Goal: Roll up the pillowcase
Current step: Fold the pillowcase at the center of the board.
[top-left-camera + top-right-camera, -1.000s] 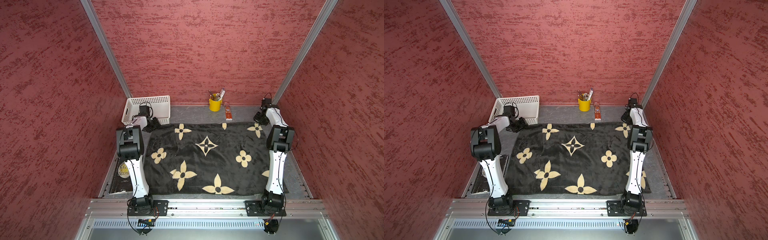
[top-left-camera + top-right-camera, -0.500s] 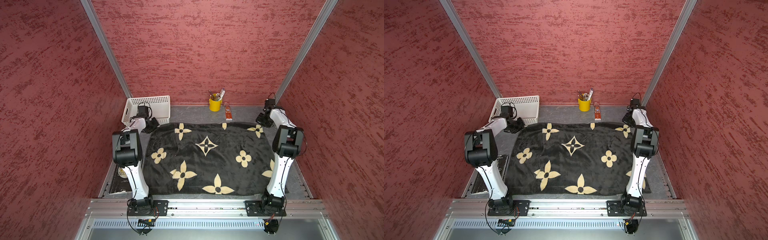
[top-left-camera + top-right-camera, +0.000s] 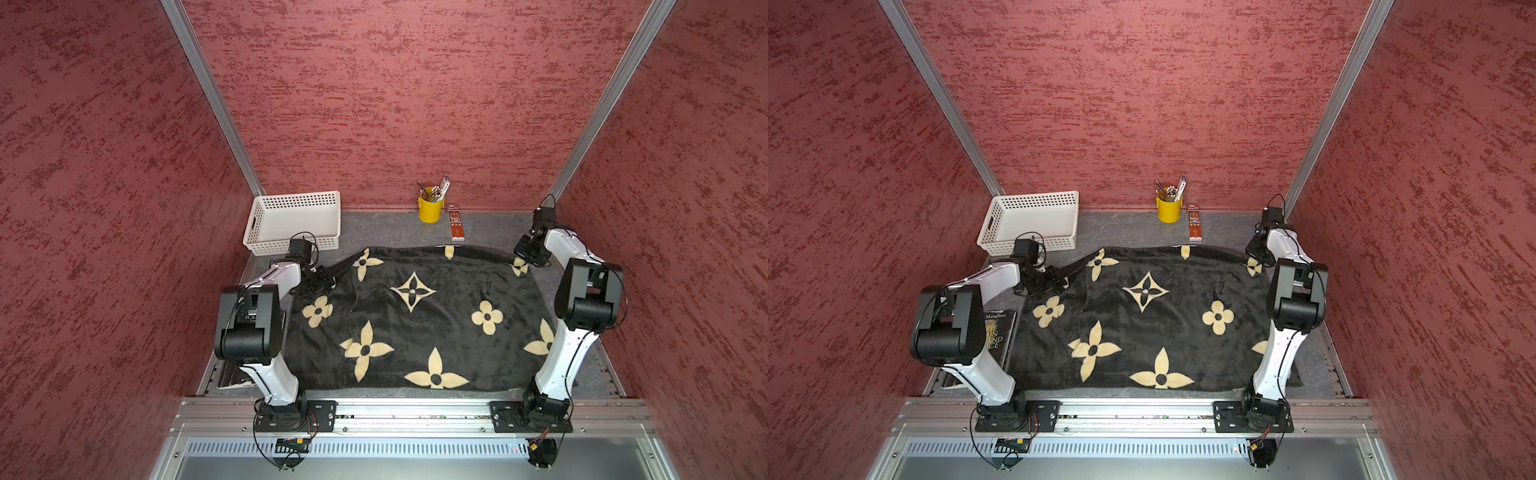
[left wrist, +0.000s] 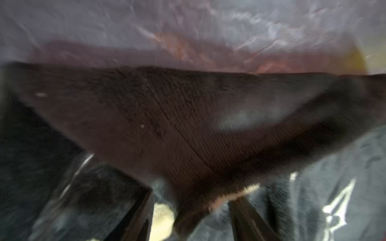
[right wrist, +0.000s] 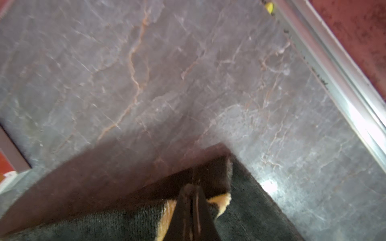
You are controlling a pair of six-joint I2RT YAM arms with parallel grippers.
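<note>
Here, book (image 3: 999, 337) cover reading "Mangham", right jaws pinching pillowcase (image 3: 436, 328) corner, left jaws parted around another corner.

White basket (image 3: 270, 244); yellow pen cup (image 3: 430, 211) beside brown packet (image 3: 456, 224); dark book (image 3: 998, 336)

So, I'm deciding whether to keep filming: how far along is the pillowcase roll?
Done: nothing rolled. The pillowcase lies flat except for the far left corner, folded over, and the far right corner, lifted. In hand: the right gripper has its jaws shut on the far right corner. The left gripper is at the far left corner, jaws apart around the cloth, though that view is blurred. Left: gripping that side, then the whole roll.
</note>
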